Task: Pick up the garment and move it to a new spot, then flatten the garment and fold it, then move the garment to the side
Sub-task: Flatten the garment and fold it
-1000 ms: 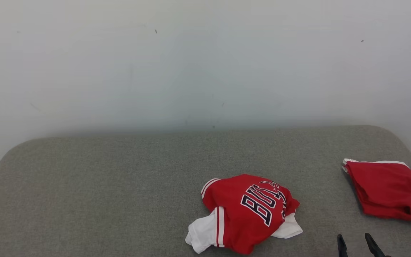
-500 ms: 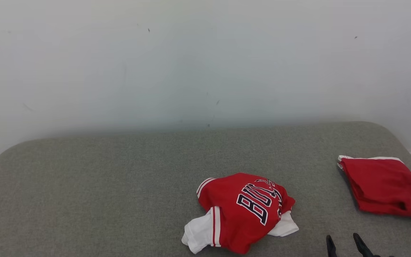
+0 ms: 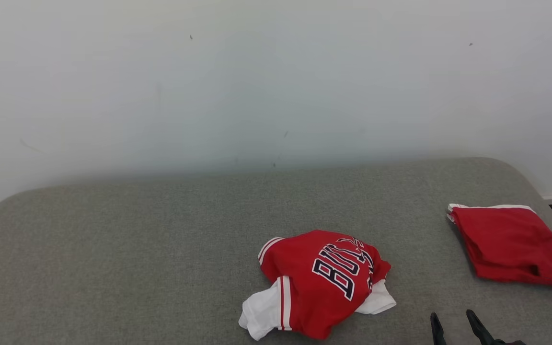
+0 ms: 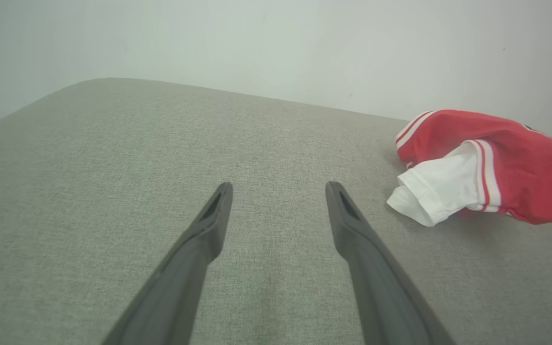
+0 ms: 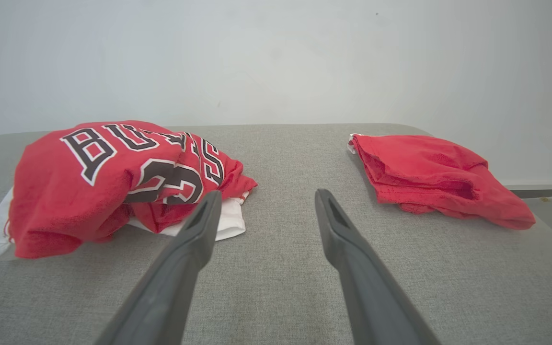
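Cam shifts; jersey [image 3: 321, 282] unmoved nr cushion [image 3: 113, 239] front edge. Prob soft, light: grab white sleeve [image 3: 259, 318]. L gripper [image 4: 278, 184], R gripper [image 3: 452, 315] wide, empty.

Two garments lie on one grey fabric-covered table [image 3: 113, 249]; the first is one crumpled red-and-white jersey [image 3: 321, 282] with dark lettering, near the middle; the second is one folded red garment [image 3: 511, 247] with a white edge, at the right, well apart from the first; one pale wall [image 3: 276, 86] stands at the far side; two grippers are in sight, one left gripper [image 4: 279, 186] and one right gripper [image 3: 451, 315]; each carries two long dark fingers [image 4: 199, 249], so four fingers in all; the jersey shows two white parts, one on its left, one on its right.
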You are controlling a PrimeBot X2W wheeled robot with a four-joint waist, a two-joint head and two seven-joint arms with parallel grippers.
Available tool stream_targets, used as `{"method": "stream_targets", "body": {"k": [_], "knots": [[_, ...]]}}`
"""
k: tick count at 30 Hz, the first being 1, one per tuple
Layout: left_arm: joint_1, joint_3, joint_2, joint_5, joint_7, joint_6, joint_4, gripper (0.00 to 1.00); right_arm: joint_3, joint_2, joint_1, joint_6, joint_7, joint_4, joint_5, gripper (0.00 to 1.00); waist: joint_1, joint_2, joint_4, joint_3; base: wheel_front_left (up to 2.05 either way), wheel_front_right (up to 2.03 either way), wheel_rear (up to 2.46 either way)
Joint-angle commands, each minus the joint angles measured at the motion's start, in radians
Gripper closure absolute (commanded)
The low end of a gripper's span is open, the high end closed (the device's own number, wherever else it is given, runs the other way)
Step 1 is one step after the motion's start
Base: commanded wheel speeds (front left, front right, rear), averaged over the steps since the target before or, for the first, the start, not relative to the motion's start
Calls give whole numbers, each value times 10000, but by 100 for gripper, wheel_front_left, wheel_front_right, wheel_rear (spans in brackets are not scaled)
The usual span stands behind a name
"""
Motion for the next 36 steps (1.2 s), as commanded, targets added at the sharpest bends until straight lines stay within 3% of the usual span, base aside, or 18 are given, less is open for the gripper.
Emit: {"method": "stream_targets", "body": {"k": [1, 11, 19, 27, 29, 30, 31, 33, 34, 35, 36], "knots": [[-160, -89, -57, -218, -16, -8, 52, 0, 21, 5, -44, -23, -22, -6, 17, 0, 0, -1, -139, 57, 0, 0, 0], [-1852, -1777, -271, -2230, 425, -7, 1612, 0, 247, -77, -257, -23, -37, -59, -31, 0, 0, -1, -1638, 627, 0, 0, 0], [-2984, -1918, -578, -3907, 951, -9, 3379, 0, 361, -97, -470, -23, -83, -76, -49, 0, 0, -1, -2971, 1074, 0, 0, 0], [-3475, -1985, -547, -4085, 875, 10, 4483, 0, 388, -118, -620, -23, -170, 73, -15, 0, 0, -1, -3312, 1193, 0, 0, 0], [-3609, -2169, -574, -4139, 940, 0, 4626, 22, 413, -91, -620, -23, -149, 47, -62, 0, 0, -1, -3299, 1181, 0, 0, 0], [-3677, -2268, -590, -4176, 971, -5, 4667, 45, 436, -82, -636, -23, -148, 61, -57, 0, 0, -1, -3280, 1174, 0, 0, 0], [-3754, -2407, -608, -4244, 964, -7, 4659, 53, 465, -80, -646, -23, -155, 87, -48, 0, 0, -1, -3255, 1168, 0, 0, 0], [-3844, -2519, -615, -4296, 929, -4, 4648, 55, 491, -77, -660, -23, -159, 110, -42, 0, 0, -1, -3230, 1162, 0, 0, 0], [-3938, -2656, -590, -4300, 857, -3, 4629, 63, 515, -79, -672, -23, -163, 131, -36, 0, 0, -1, -3199, 1153, 0, 0, 0], [-4025, -2768, -537, -4286, 786, -4, 4618, 100, 526, -84, -687, -23, -169, 149, -30, 0, 0, -1, -3168, 1140, 0, 0, 0], [-4118, -2893, -489, -4200, 676, -5, 4570, 100, 541, -84, -693, -23, -167, 157, -38, 0, 0, -1, -3134, 1122, 0, 0, 0]]}}
